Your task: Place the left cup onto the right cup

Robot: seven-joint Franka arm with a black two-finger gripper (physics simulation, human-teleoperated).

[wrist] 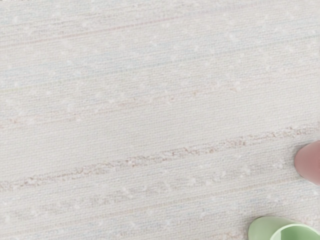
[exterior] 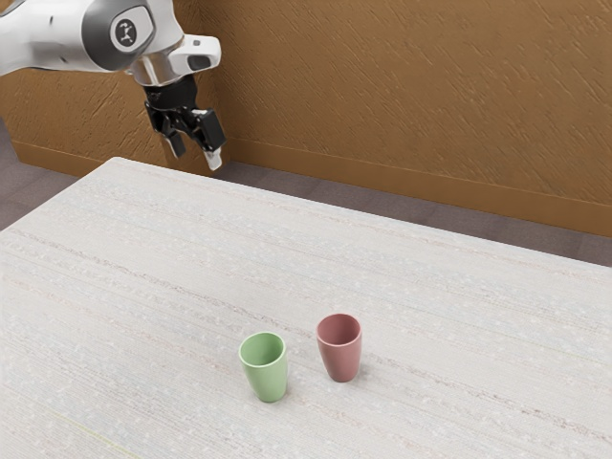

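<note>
A green cup (exterior: 264, 365) stands upright on the pale table (exterior: 143, 287), toward the front. Just to its right in the exterior view, slightly farther back, stands a dusky pink cup (exterior: 339, 346), also upright; a small gap separates the two. My gripper (exterior: 194, 153) hangs open and empty high above the table's far left corner, well away from both cups. In the wrist view, the green cup's rim (wrist: 283, 230) and a sliver of the pink cup (wrist: 310, 162) appear at the picture's edge.
The table surface is wide and bare around the cups. A brown textured wall (exterior: 430, 96) runs behind the table, with a strip of dark floor (exterior: 497, 220) between them.
</note>
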